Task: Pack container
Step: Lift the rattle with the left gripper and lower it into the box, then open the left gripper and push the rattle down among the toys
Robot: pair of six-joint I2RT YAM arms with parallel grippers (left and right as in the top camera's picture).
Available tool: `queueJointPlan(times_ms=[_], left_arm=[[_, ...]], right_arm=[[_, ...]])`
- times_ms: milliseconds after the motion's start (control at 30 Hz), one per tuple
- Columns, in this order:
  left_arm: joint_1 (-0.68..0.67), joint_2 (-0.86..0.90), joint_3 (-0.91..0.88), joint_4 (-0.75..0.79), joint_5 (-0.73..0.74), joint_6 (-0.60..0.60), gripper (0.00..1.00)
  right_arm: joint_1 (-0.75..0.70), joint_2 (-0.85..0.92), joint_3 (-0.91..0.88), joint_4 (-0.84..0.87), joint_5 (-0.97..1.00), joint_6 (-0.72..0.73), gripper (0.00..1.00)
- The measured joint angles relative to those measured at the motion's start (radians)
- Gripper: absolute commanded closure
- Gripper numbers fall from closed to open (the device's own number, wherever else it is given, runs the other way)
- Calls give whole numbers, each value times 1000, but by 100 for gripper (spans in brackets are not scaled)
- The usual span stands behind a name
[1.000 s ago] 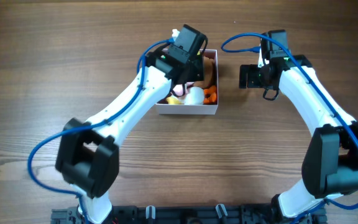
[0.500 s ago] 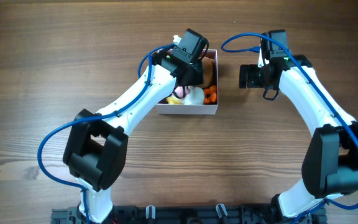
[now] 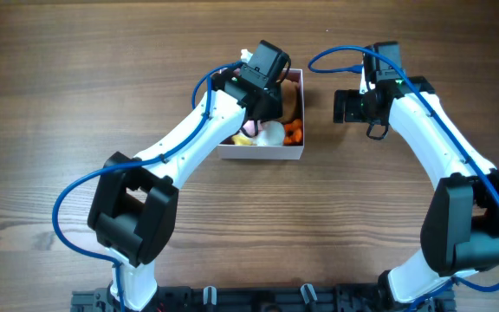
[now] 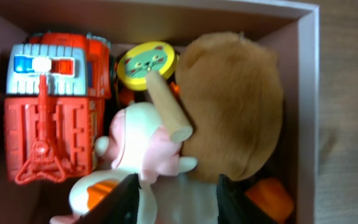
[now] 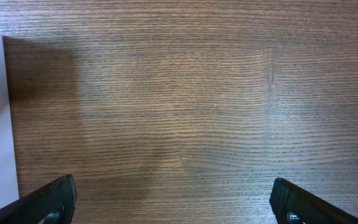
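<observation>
Between the parted fingers point(image 4: 124, 200) of the left gripper point(image 4: 178, 202) a pink-and-white toy point(image 4: 143, 146) is seen; whether it is touched cannot be told. An orange piece point(image 4: 269, 196) is wedged at 4 o'clock from it. A wooden peg point(image 4: 166, 109) is laid slantwise above the toy, running from 5 to 11 o'clock. A red fire truck point(image 4: 51, 106) is packed at 9 o'clock, its ladder lengthwise toward the wrist. A yellow disc point(image 4: 145, 62) with a cat face is tucked at the peg's far end. A brown plush point(image 4: 235, 106) is pressed against the 3 o'clock wall. No writing can be read.

The container point(image 3: 267, 154) is set just past the centre of the table point(image 3: 76, 87), mouth upward and sides square to the table's edges. Being square, it shows no long axis. Only thin strips of pink are left bare along its walls.

The right gripper point(image 5: 174, 205) is held at 3 o'clock, apart from the container, fingers spread wide over bare wood.
</observation>
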Motion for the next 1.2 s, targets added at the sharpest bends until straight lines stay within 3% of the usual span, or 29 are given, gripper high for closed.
queueJointPlan(times_ms=[67, 267, 667, 867, 1200], left_arm=[[0, 0, 0, 21, 0, 0, 69], [0, 0, 0, 79, -39, 1, 96], [0, 59, 3, 165, -72, 1, 94], [1, 169, 5, 126, -80, 1, 96], [0, 151, 21, 76, -80, 1, 92]], right_arm=[[0, 0, 0, 0, 0, 0, 1], [0, 0, 0, 0, 0, 0, 0], [0, 0, 0, 0, 0, 0, 0], [0, 0, 0, 0, 0, 0, 1], [0, 0, 0, 0, 0, 0, 1]])
